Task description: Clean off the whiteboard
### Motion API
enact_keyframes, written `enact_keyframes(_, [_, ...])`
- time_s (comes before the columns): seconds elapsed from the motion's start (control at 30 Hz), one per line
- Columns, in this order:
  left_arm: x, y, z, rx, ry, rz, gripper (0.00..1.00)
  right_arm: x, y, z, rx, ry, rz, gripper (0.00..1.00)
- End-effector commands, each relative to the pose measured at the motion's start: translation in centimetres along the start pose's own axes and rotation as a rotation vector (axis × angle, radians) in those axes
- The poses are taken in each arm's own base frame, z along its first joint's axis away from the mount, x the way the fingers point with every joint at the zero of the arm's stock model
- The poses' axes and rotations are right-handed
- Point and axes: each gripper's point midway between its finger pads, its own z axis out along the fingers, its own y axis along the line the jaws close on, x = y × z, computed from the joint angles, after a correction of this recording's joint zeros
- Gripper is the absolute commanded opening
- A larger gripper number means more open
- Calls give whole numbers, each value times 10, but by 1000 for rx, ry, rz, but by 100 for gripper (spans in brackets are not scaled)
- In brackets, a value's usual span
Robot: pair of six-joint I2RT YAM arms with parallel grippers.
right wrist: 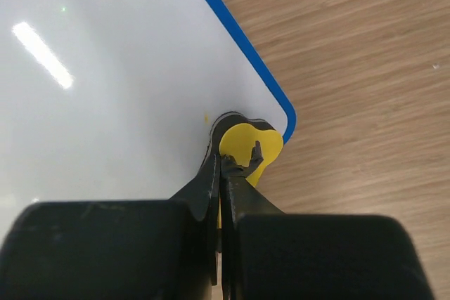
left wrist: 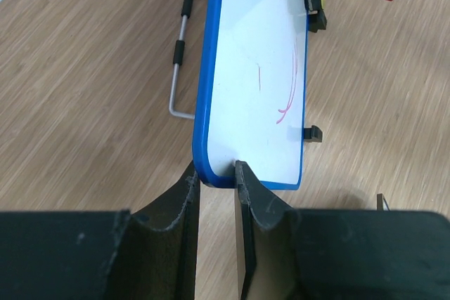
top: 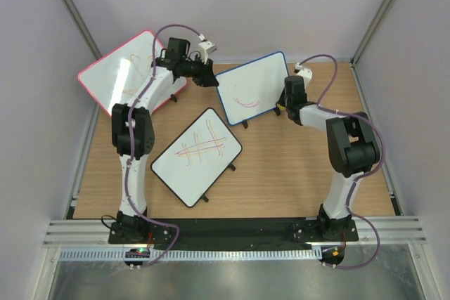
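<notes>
- Three boards are seen on the table [top: 295, 180]: the blue-framed whiteboard [top: 253, 82] near the middle of the far edge, a pink-framed board [top: 130, 72] at the far left corner, and a black-framed board [top: 197, 156] near the centre.
- The whiteboard is set at an angle to the far edge, with its left corner nearer the pink-framed board and its near right corner turned toward the right edge.
- The left gripper [left wrist: 216, 186] is closed on the whiteboard's left corner. The blue frame is pinched between the two fingers [left wrist: 184, 205], and the frame's rounded corner is seen just above their tips.
- A few thin pink marks [left wrist: 288, 96] are seen on the white surface, toward its near side.
- A small black foot [left wrist: 313, 133] is shown sticking out from the frame's edge, and a bent wire stand [left wrist: 179, 54] with black sleeves is seen on the wood beside the board.
- The right gripper [right wrist: 221, 163] is pressed together on a yellow eraser [right wrist: 246, 142], which is nipped by the dark handle on its back.
- The yellow eraser is laid against the white surface just inside the near right corner of the blue frame. A dark rim is visible around it where it meets the surface.
- Crossed orange lines are drawn on the black-framed board, and faint marks are seen on the pink-framed one.
</notes>
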Motion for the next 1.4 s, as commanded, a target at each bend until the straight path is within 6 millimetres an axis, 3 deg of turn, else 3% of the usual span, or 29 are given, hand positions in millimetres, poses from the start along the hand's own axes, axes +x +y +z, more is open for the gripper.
enact_keyframes(0.0, [-13,-1,-8,-34,-7,123,0,-3,-4,-20,-54,25,73,1])
enact_keyframes(0.1, [-14,0,-8,-35,-10,127,0,5,-16,-26,-48,61,77,1])
enact_keyframes(0.57, [-16,-3,-10,-34,-13,127,0,26,-31,-62,-44,227,-69,1])
enact_keyframes(0.8, [-17,-4,-11,-30,-16,128,0,23,-33,-78,-74,235,-152,1])
enact_keyframes(0.9, [-16,-3,-10,-33,-14,125,0,-2,-29,-71,-64,148,-153,1])
enact_keyframes(1.13, [-18,-6,-10,-31,-15,130,0,-55,-6,-27,-50,2,-108,1])
enact_keyframes(1.23, [-18,-5,-9,-31,-15,128,0,-68,3,-18,-62,-41,-64,1])
enact_keyframes(1.37, [-17,-5,-8,-32,-13,128,0,-72,14,1,-69,-45,-24,1])
